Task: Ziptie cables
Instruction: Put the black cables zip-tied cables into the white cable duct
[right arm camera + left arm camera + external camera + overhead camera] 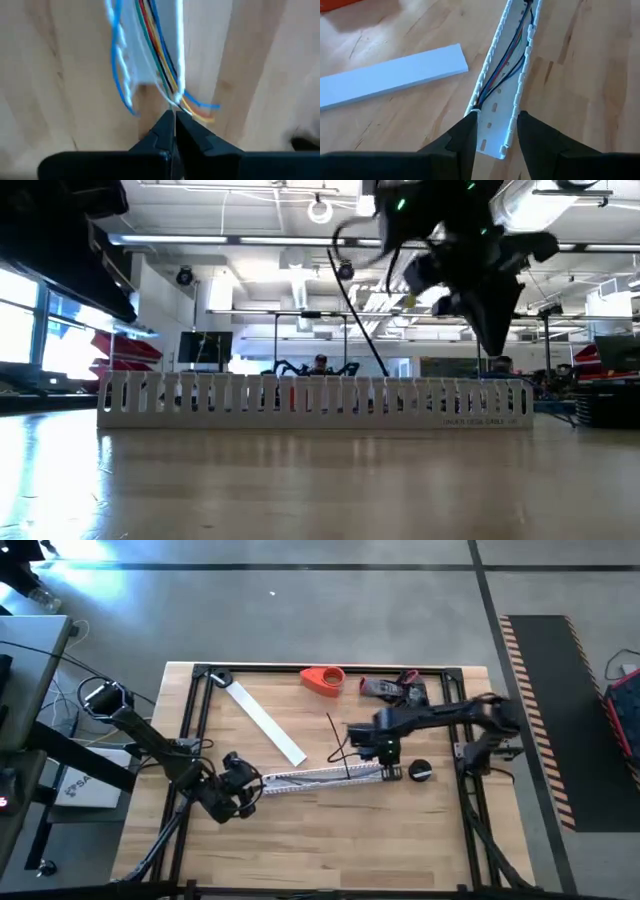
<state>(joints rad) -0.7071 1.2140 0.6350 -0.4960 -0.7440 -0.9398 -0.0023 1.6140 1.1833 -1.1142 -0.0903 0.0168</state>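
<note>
- Right gripper sits over the right end of the white slotted channel, fingers pressed together on the cables where their ends stick out of the channel.
- Left gripper at the channel's left end, fingers spread with one on each side of the channel walls; touching or just beside them, can't tell which.
- Cables: coloured wires (blue, red, green, yellow, dark) lying lengthwise inside the channel; blue and orange ends splay out past the right end onto the wood.
- One thin dark strand rises from the channel near the right gripper, also seen in the low view slanting up.
- Writing: small grey print on the channel's side wall at its right end in the low view, too small to read.
- Flat white strip lies diagonally on the table, apart from the channel.
- Red object and a dark glove by the far table edge; small black round item just beside the channel's right end.
</note>
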